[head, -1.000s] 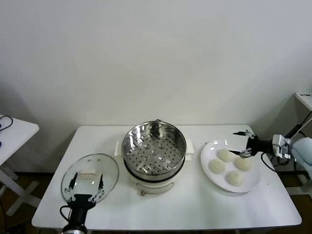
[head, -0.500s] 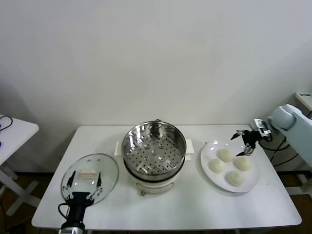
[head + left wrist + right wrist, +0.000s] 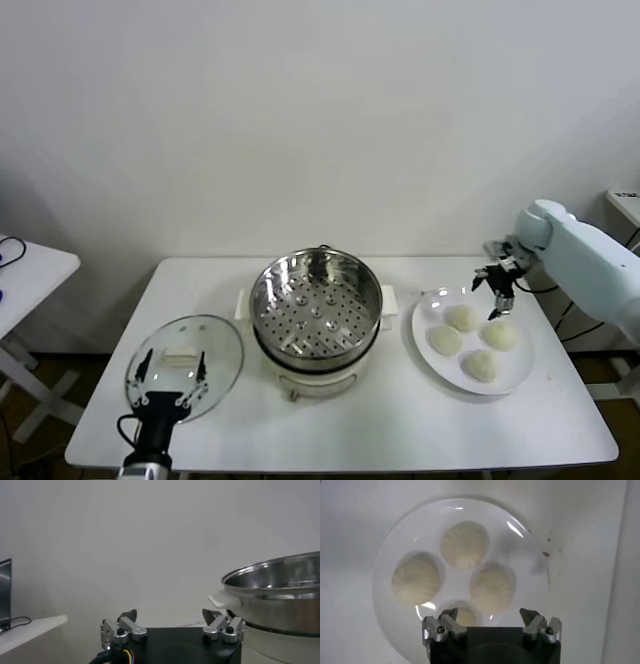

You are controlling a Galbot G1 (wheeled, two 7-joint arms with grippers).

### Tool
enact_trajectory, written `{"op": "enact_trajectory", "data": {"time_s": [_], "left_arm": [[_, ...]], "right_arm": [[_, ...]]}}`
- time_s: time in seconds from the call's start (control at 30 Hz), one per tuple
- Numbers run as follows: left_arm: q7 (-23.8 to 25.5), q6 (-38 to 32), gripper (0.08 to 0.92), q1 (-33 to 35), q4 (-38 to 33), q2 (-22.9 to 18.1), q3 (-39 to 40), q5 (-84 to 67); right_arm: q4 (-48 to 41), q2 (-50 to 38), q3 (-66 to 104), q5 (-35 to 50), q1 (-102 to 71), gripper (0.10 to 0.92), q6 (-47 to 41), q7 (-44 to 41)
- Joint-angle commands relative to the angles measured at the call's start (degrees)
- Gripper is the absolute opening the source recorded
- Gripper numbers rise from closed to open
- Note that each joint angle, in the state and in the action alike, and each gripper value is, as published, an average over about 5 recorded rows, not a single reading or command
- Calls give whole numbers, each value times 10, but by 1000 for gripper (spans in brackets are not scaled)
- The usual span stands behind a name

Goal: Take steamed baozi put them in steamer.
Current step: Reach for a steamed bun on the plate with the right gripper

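While steamer (image 3: 316, 303) sits empty, plate (image 3: 432, 313) holds four baozi (image 3: 462, 319).

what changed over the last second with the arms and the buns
The right end effector swung from the plate's right side down over the plate, now pointing down, open, holding nothing. All four baozi stayed on the plate; the steamer, the lid and the left end effector barely moved.

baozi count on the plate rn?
4, all on the plate: far one, left, right, near. None in the steamer; right gripper open above them.
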Motion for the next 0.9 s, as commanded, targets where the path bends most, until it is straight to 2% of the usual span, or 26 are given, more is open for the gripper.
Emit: {"op": "enact_trajectory", "data": {"time_s": [0.03, 0.4, 0.9], "left_arm": [[0, 2, 823, -2, 0, 1, 0, 1], [0, 4, 823, -6, -1, 0, 1, 2], [0, 3, 823, -5, 2, 0, 0, 1]], "right_arm": [[-35, 29, -5, -24, -8, 823, 3, 8], [-51, 40, 36, -49, -39, 823, 20, 43], [-72, 58, 74, -86, -54, 823, 31, 51]]}}
